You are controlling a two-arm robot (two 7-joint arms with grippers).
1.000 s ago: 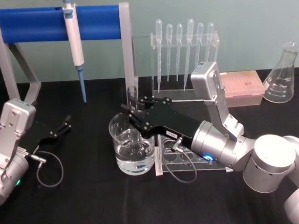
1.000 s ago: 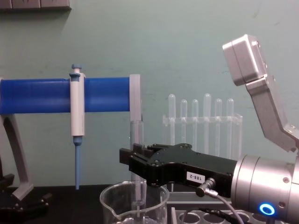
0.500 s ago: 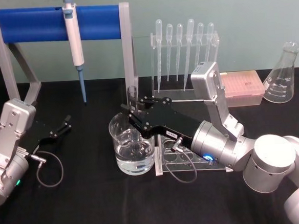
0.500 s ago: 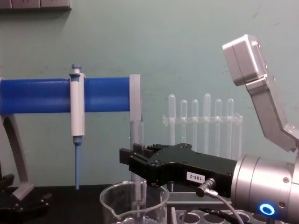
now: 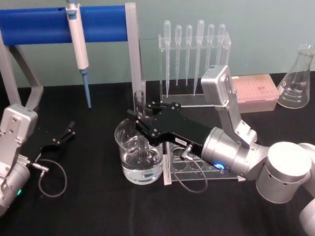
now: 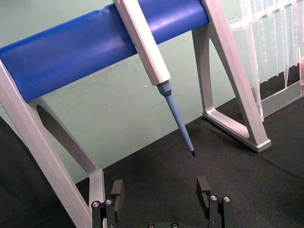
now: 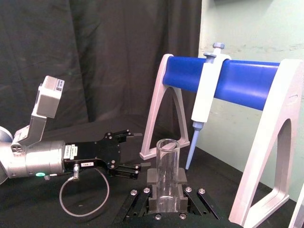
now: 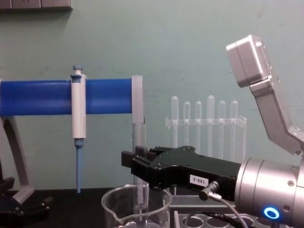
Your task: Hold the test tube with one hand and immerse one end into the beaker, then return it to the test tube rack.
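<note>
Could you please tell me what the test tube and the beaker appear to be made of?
The test tube, held in the right gripper, looks like clear glass: see-through, with a bright rim. The beaker also looks like glass: transparent, glossy walls showing the liquid inside.

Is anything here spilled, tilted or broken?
Nothing stands out. The right end effector holds the test tube upright, its lower end inside the beaker. The left end effector sits open at the left.
</note>
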